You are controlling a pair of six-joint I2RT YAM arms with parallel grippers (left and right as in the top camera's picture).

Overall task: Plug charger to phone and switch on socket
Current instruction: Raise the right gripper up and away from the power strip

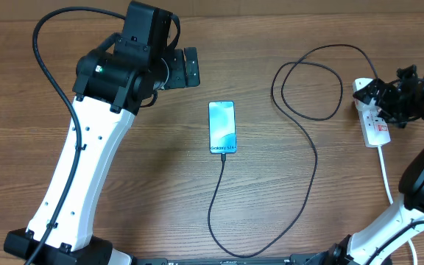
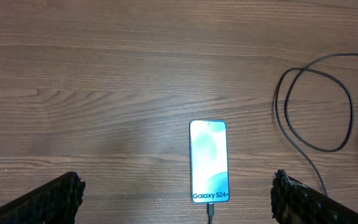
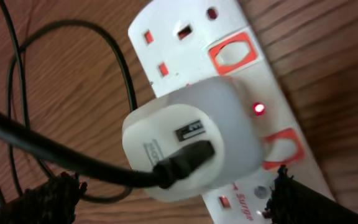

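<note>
The phone [image 1: 222, 127] lies flat mid-table with its blue screen lit; it also shows in the left wrist view [image 2: 209, 162]. The charger cable [image 1: 311, 158] is plugged into the phone's bottom edge [image 2: 210, 211], curves round the table and loops up to the socket strip [image 1: 375, 125]. In the right wrist view a white adapter [image 3: 185, 143] with the black cable end in it sits in the strip [image 3: 229, 37], and a red light [image 3: 259, 109] glows beside it. My right gripper [image 3: 176, 186] is open, hovering over the adapter. My left gripper [image 2: 178, 186] is open and empty, above and left of the phone.
The strip's white cord [image 1: 386, 173] runs toward the front right, past my right arm's base. The black cable forms a loop [image 1: 308, 81] between phone and strip. My left arm [image 1: 87, 147] crosses the table's left side. Orange rocker switches [image 3: 232, 53] sit along the strip.
</note>
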